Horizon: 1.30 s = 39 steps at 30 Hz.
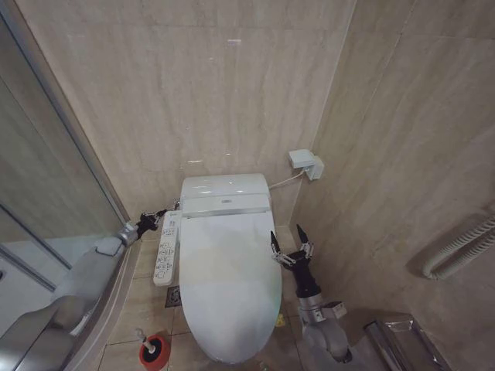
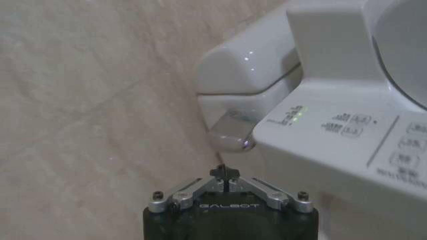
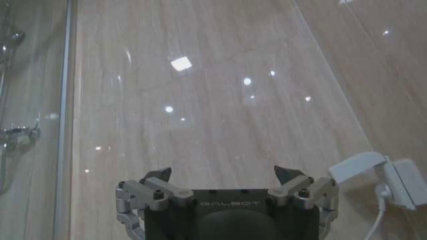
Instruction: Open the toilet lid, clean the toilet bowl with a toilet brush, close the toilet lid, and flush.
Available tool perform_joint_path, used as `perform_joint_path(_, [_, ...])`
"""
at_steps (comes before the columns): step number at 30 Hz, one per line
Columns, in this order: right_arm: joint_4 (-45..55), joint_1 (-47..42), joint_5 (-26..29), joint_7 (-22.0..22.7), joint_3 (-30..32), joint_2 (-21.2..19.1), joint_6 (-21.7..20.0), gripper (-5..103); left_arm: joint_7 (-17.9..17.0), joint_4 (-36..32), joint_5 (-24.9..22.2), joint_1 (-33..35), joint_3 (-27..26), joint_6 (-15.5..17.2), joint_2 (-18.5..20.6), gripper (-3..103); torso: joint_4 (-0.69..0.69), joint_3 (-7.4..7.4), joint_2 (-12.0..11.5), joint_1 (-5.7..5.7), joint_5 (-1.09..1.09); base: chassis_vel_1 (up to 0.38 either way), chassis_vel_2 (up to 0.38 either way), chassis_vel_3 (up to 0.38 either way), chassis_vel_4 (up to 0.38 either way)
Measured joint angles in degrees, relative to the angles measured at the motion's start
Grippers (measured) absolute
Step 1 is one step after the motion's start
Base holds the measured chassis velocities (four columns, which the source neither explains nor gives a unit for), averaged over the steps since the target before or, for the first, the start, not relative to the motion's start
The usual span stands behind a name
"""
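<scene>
Nearest the robot, the small toilet brush (image 1: 144, 341) with its thin white stick handle stood in a red cup holder (image 1: 155, 352) on the tiled floor, left of the white ceramic toilet bowl (image 1: 232, 352). The large glossy white toilet lid (image 1: 230, 282) lay down over the bowl. The right gripper (image 1: 289, 241) hovered beside the lid's right edge, fingers spread wide, holding nothing. Farther back, the left gripper (image 2: 225, 173), fingers pinched together and empty, pointed at a silvery flush lever (image 2: 230, 136) beside the narrow white button panel (image 1: 166, 247).
</scene>
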Motion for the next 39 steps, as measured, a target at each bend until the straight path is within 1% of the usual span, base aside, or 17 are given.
perform_joint_path(6, [0.67,-0.5,0.01,0.0,-0.32,-0.24,0.0,100,-3.47,-8.91,-3.73,5.73,-3.37,1.01,4.36,0,-0.02,0.0,0.0,0.0,0.01,0.0,0.0,0.0,0.0])
perform_joint_path(9, [0.91,-0.9,0.0,0.02,-0.33,-0.31,0.0,100,-9.06,-18.95,-12.06,12.88,-8.7,3.38,7.49,0,-0.01,0.0,0.0,0.0,0.02,0.0,0.0,0.0,0.0])
perform_joint_path(10, [0.91,-0.9,0.0,0.02,-0.33,-0.31,0.0,100,-9.06,-18.95,-12.06,12.88,-8.7,3.38,7.49,0,-0.01,0.0,0.0,0.0,0.02,0.0,0.0,0.0,0.0])
perform_joint_path(14, [1.39,-1.16,-0.02,0.1,-0.18,-0.63,0.0,100,-18.34,-32.59,-23.26,21.85,-13.74,6.46,10.09,0,-0.03,-0.01,0.0,0.0,0.01,0.0,0.0,0.0,0.0])
perform_joint_path(15, [1.39,-1.16,-0.02,0.1,-0.18,-0.63,0.0,100,-18.34,-32.59,-23.26,21.85,-13.74,6.46,10.09,0,-0.03,-0.01,0.0,0.0,0.01,0.0,0.0,0.0,0.0])
perform_joint_path(19, [2.67,-1.78,-0.05,0.46,0.92,-0.83,-0.04,100,-26.39,-52.51,-32.81,33.84,-20.03,11.79,12.97,0,0.03,-0.01,0.0,-0.01,0.03,0.0,0.0,0.0,0.0])
perform_joint_path(20, [2.67,-1.78,-0.05,0.46,0.92,-0.83,-0.04,100,-26.39,-52.51,-32.81,33.84,-20.03,11.79,12.97,0,0.03,-0.01,0.0,-0.01,0.03,0.0,0.0,0.0,0.0])
perform_joint_path(22, [3.55,-2.86,-0.01,0.57,2.57,-0.83,-0.04,100,-29.41,-61.16,-34.31,39.57,-23.94,14.01,13.86,0,-0.08,-0.01,0.0,-0.01,0.04,0.0,0.0,0.0,0.0])
perform_joint_path(23, [3.93,-3.09,-0.03,0.58,2.92,-0.83,-0.04,100,-30.61,-65.04,-34.57,43.16,-26.62,15.08,13.9,11,-0.09,-0.01,0.0,-0.01,0.03,0.0,0.0,0.0,0.0])
perform_joint_path(25, [4.52,-3.28,-0.01,0.9,3.21,-0.76,-0.07,100,-32.63,-72.79,-35.31,51.58,-33.24,16.7,13.34,11,-0.01,-0.01,0.0,-0.01,0.03,0.0,0.0,0.0,0.0])
perform_joint_path(26, [4.52,-3.28,-0.01,0.9,3.21,-0.76,-0.07,100,-32.63,-72.79,-35.31,51.58,-33.24,16.7,13.34,11,-0.01,-0.01,0.0,-0.01,0.03,0.0,0.0,0.0,0.0])
perform_joint_path(30, [4.97,-3.27,-0.75,1.59,3.29,-0.33,-0.28,100,-34.59,-82.42,-36.07,61.84,-40.45,18.13,11.17,11,0.05,-0.02,0.0,-0.01,0.03,0.0,0.0,0.0,0.0])
perform_joint_path(31, [5.13,-3.34,-1.49,2.46,3.4,-0.03,-0.39,100,-35.13,-85.94,-36.12,66.05,-42.83,18.38,9.76,37,0.05,-0.02,0.0,-0.02,0.03,0.0,0.0,0.0,0.0])
perform_joint_path(32, [5.2,-3.45,-2.48,3.52,3.53,0.23,-0.52,100,-35.49,-88.22,-36.13,68.83,-44.27,18.57,8.73,37,-0.05,-0.02,0.0,-0.01,0.03,0.0,0.0,0.0,0.0])
perform_joint_path(36, [5.06,-3.9,-3.91,4.6,4.42,0.85,-0.53,100,-36.56,-95.37,-35.38,77.2,-47.3,18.83,4.85,37,-0.02,-0.01,0.0,-0.01,0.04,0.0,0.0,0.0,0.0])
perform_joint_path(37, [5.03,-4.03,-3.94,4.7,4.7,1.01,-0.53,100,-36.93,-97.14,-34.7,79.13,-47.65,18.85,3.53,65,-0.02,-0.01,0.0,-0.01,0.03,0.0,0.0,0.0,0.0])
perform_joint_path(39, [5.02,-4.17,-3.93,4.67,5.15,1.15,-0.51,100,-37.09,-98.62,-33.83,80.66,-47.73,18.85,2.32,65,-0.01,-0.01,0.0,-0.01,0.03,0.0,0.0,0.0,0.0])
